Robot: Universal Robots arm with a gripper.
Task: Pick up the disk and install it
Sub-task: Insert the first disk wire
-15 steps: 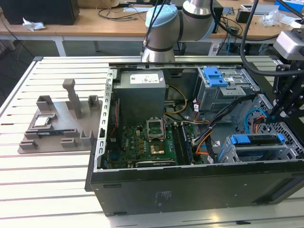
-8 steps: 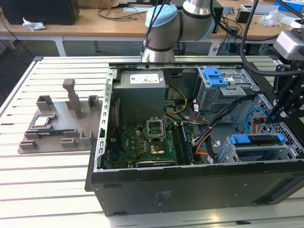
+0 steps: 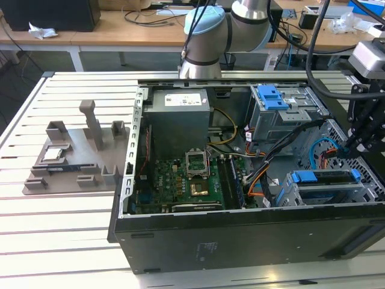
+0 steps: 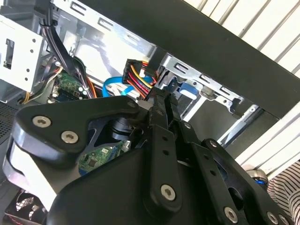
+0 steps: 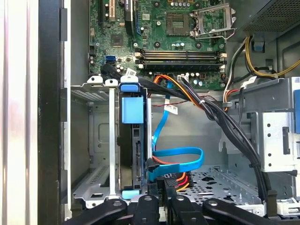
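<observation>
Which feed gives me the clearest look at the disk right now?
The first wrist view: the disk stands on edge in its bay, blue bracket facing the camera. The exterior view shows it from the side, by the end effector. In the second wrist view I cannot pick it out.

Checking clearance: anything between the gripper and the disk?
Yes. In the first wrist view the disk stands on edge in its bay. The blue flat cable and the red-orange wire plug sit at its near end, right in front of the gripper.
</observation>
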